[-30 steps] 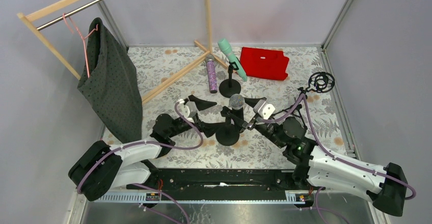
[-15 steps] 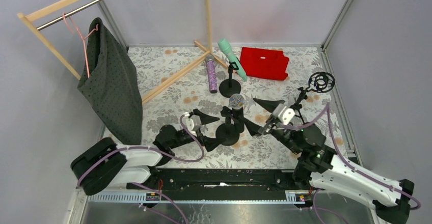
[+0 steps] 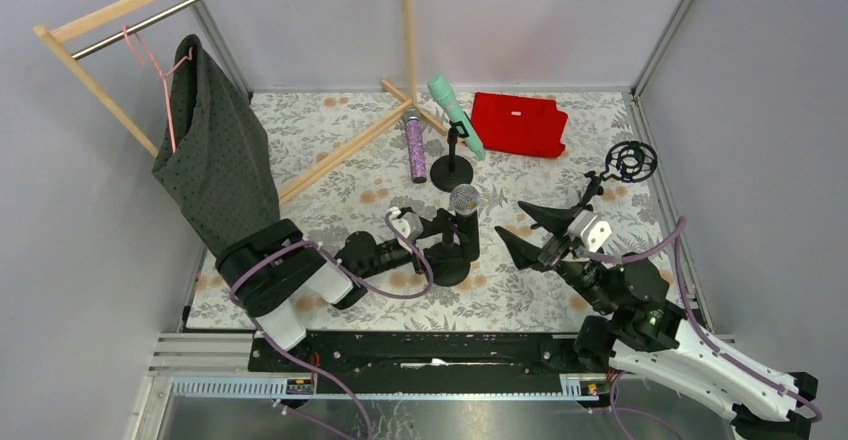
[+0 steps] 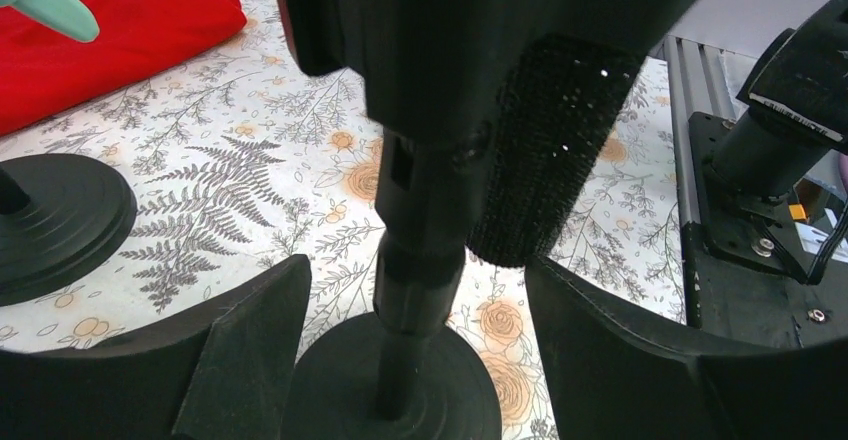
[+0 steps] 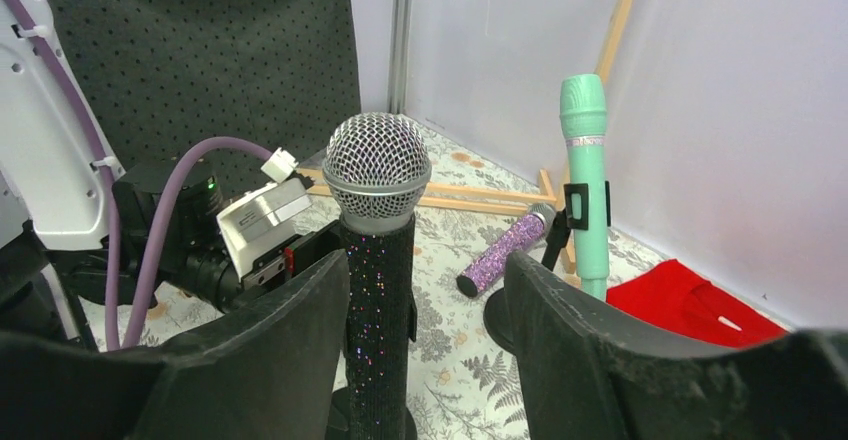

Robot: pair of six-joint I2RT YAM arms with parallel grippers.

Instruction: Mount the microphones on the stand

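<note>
From above, you'll find the black microphone upright in the near stand. The left gripper blends into that dark stand, so you can't read its jaws here. The right gripper sits just right of it, spread wide and empty. The mint-green microphone is clipped in the far stand, and the purple microphone lies flat on the table beside it.

Your left wrist view shows the jaws parted either side of the near stand's post, with gaps on both sides; the microphone's head is cut off.

Your right wrist view frames the black microphone between parted jaws, untouched.
</note>
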